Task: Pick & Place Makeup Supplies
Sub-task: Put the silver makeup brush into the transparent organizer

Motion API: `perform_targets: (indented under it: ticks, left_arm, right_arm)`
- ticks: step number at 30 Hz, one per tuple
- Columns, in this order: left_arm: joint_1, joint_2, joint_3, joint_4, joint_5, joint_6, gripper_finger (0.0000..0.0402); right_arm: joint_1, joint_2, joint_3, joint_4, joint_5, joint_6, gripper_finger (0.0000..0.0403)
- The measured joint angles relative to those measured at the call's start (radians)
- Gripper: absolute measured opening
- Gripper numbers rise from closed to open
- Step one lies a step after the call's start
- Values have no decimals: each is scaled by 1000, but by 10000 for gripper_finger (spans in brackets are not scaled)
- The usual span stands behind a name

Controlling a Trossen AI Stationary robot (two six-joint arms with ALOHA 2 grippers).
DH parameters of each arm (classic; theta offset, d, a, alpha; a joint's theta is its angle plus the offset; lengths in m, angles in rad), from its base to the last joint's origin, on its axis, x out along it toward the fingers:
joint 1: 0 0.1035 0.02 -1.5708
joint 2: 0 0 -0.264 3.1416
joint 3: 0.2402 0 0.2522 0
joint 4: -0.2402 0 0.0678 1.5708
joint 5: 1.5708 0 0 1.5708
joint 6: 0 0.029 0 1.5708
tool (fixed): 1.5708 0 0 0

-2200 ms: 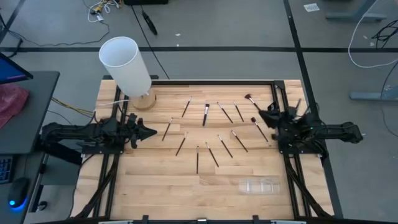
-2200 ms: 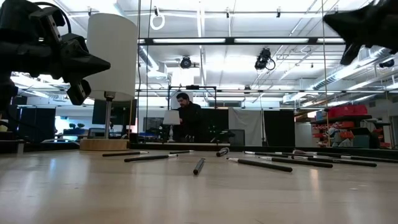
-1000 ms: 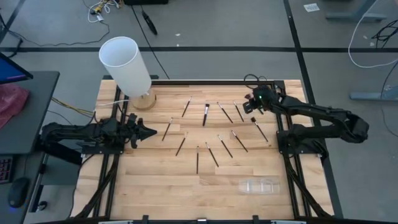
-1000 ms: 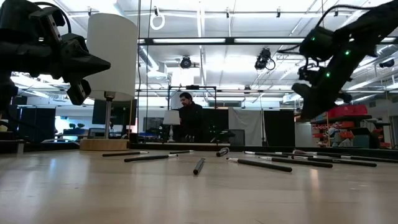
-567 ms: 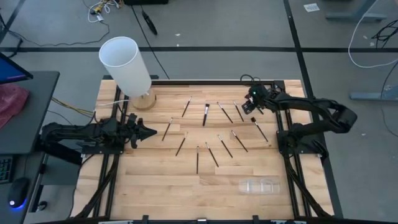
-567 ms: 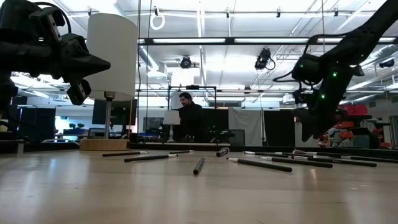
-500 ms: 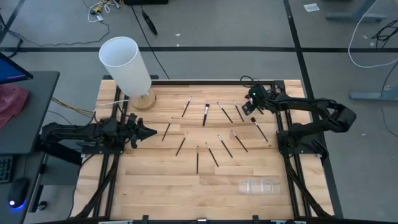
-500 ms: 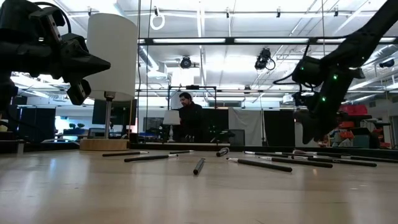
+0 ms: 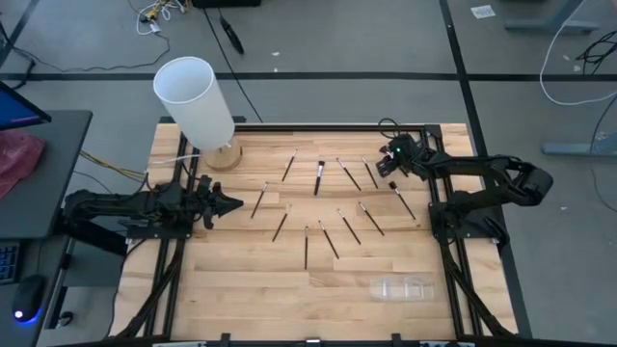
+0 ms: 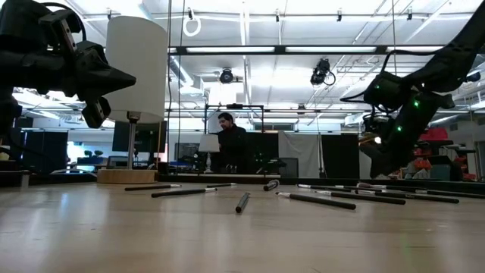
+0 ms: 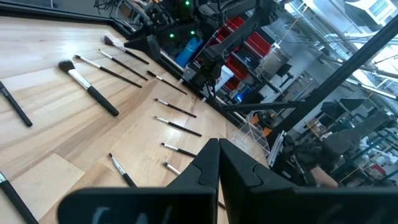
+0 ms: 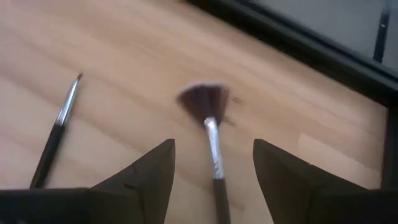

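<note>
From above, the makeup brushes (image 9: 339,198) lie scattered flat across the middle of the desk (image 9: 241,289), none touching another. The right gripper (image 9: 387,166) hangs over the far right of the scatter, above a fan-tipped brush (image 9: 385,151). The left gripper (image 9: 229,203) waits at the left side of the desk, near the white cylinder (image 9: 196,100), its fingers pressed together. A clear container (image 9: 402,286) sits near the front edge, well apart from everything.

At desk level, the right gripper (image 10: 377,158) is low but apparently not down on the wood, and the brushes (image 10: 326,200) lie very flat. Such thin handles leave little to catch; fingertips closing slightly high would probably meet nothing.

The left wrist view shows that arm's fingers (image 11: 239,171) shut, holding nothing, with brushes (image 11: 93,96) spread beyond.

The right wrist view shows its fingers (image 12: 152,171) spread, empty, with the fan-tipped brush (image 12: 209,124) between them, the handle running in line with the gap. The handle sits about midway between the two fingers. Pinching too close to the bristles could splay them. A slimmer brush (image 12: 57,130) lies outside one finger and could be knocked on the descent.
</note>
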Motion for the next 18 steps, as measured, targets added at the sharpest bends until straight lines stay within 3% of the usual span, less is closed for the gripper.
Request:
perform_targets:
  ticks: [9, 18]
  left_arm:
    - [0, 0, 0, 0, -1, 0, 7]
    - [0, 0, 0, 0, -1, 0, 7]
  right_arm:
    - [-4, 1, 26, -73, -2, 85, 210]
    - [-3, 63, 73, -196, 8, 43, 210]
